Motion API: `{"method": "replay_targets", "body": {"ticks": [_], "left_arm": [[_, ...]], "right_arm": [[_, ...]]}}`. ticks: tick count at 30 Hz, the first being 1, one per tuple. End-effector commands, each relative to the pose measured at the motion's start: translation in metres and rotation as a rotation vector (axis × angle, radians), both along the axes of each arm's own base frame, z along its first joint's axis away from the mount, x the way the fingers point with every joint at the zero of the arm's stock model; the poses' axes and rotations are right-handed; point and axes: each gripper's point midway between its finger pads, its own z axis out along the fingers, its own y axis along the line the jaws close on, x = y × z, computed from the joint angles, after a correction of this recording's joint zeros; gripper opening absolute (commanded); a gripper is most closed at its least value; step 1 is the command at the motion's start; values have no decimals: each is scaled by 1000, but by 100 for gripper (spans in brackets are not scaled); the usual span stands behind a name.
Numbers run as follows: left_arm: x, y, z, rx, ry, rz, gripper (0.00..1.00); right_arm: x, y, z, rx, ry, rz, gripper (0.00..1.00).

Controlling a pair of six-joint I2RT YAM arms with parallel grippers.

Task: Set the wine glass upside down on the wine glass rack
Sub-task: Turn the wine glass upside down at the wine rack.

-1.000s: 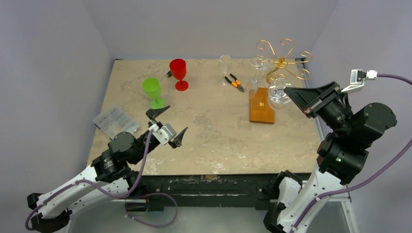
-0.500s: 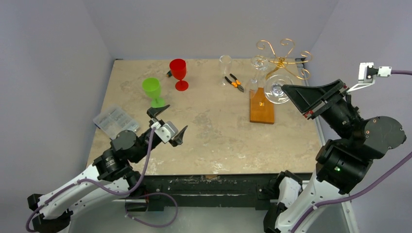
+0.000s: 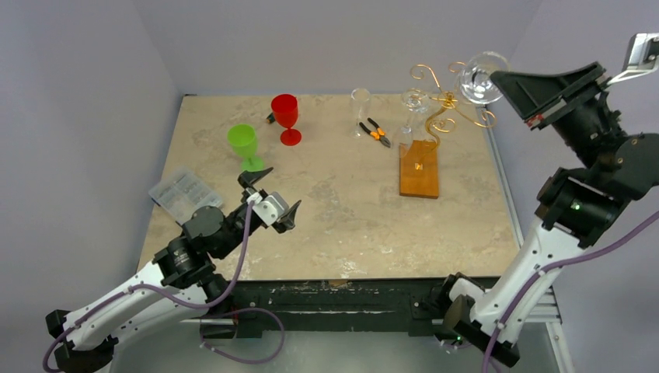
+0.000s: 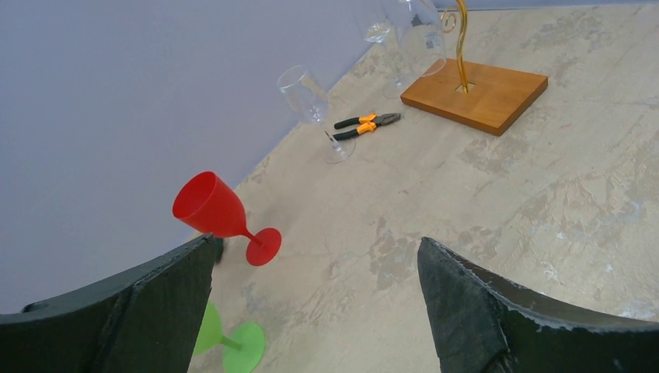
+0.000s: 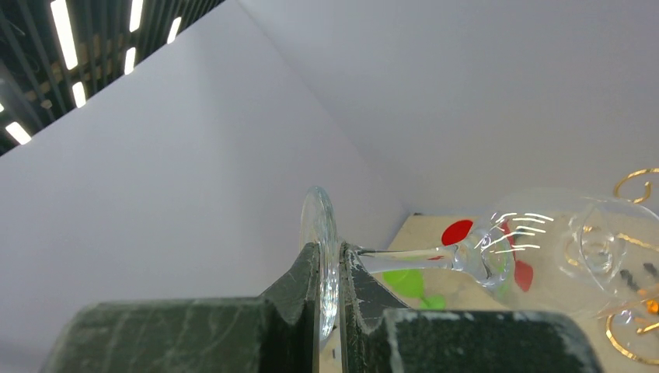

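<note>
Pale lilac walls point(image 3: 93, 78) close in a beige stone-look table point(image 3: 342, 210). At the left edge lies a clear plastic box point(image 3: 183, 191). Near it your left gripper point(image 3: 273, 196) hovers well above the table, its jaws spread wide with nothing between them. Behind it stand a green goblet point(image 3: 244, 145) and a red goblet point(image 3: 286, 116), both upright. Further along are a clear glass point(image 3: 360, 103) and orange-handled pliers point(image 3: 376, 132). Then comes the rack point(image 3: 449, 97), gold wire curls on one stem rising from a wooden base point(image 3: 419, 169). A second clear glass point(image 3: 412, 101) seems to sit at its left arm, though whether it hangs or stands behind I cannot tell.

The wine glass point(image 3: 479, 76) is up in the air at the rack's right-hand curls, upside down. Your right gripper point(image 5: 330, 252) is clenched on the edge of its foot, the stem running down to the bowl.

Treat it as light, thin, slippery and easy to chip against wire. The foot's rim is a narrow hold and, in my judgement, the glass could pivot there. A hold on the stem just under the foot would leave the foot free to slide into a curl.
</note>
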Motion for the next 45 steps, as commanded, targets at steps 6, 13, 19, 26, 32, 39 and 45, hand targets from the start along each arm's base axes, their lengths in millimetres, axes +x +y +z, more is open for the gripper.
{"method": "replay_targets", "body": {"ticks": [6, 13, 19, 26, 32, 39, 45], "left_arm": [[10, -4, 0, -8, -4, 11, 97], [16, -5, -7, 10, 11, 25, 97], [17, -2, -5, 5, 6, 32, 97], [18, -5, -8, 11, 14, 22, 97], [19, -4, -9, 13, 13, 27, 97], [21, -5, -11, 20, 19, 23, 97], [22, -6, -12, 22, 20, 23, 97]], "right_arm": [[47, -43, 60, 42, -185, -72, 0], [101, -44, 63, 35, -210, -83, 0], [145, -51, 52, 23, -202, -115, 0], [188, -45, 32, -46, -200, -152, 0], [220, -40, 15, -75, -188, -193, 0], [254, -36, -1, -122, -188, -254, 0], [280, -39, -24, -153, -143, -289, 0]]}}
